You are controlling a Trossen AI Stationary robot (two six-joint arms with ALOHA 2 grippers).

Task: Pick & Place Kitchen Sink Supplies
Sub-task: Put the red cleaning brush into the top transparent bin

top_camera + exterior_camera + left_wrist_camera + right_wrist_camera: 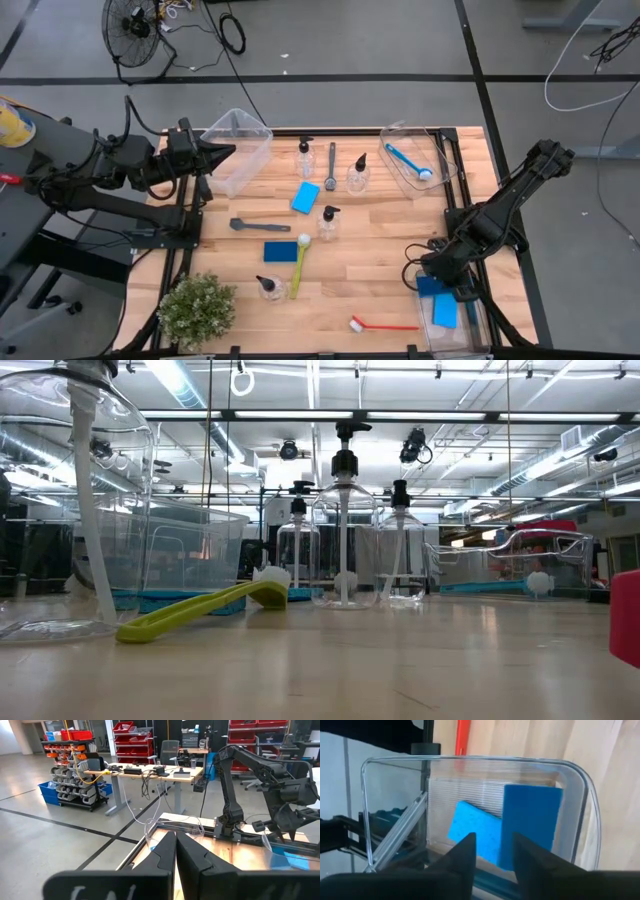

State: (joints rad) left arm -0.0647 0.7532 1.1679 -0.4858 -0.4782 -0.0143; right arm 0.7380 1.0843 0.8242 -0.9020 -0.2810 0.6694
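Note:
My right gripper (492,855) hangs open over the clear bin (447,312) at the table's near right corner, pointing down into it. Two blue sponges lie in that bin, a lighter one (472,827) and a darker one (532,817) leaning on the lighter one. My left gripper (175,865) is shut and level at the far left, beside another clear bin (238,150). On the table lie two more blue sponges (305,197) (281,251), several small bottles (328,222), two grey brushes (330,166), a yellow-green brush (300,262) and a red brush (383,325). My right gripper's fingers (530,862) stand just above the darker sponge's near edge (506,862). I cannot tell whether either finger touches it. The sponge rests inside the bin.
A third clear bin (415,160) at the far right holds a blue brush (408,162). A bushy potted plant (197,308) stands at the near left corner. Bare wood lies between the red brush and the yellow-green brush.

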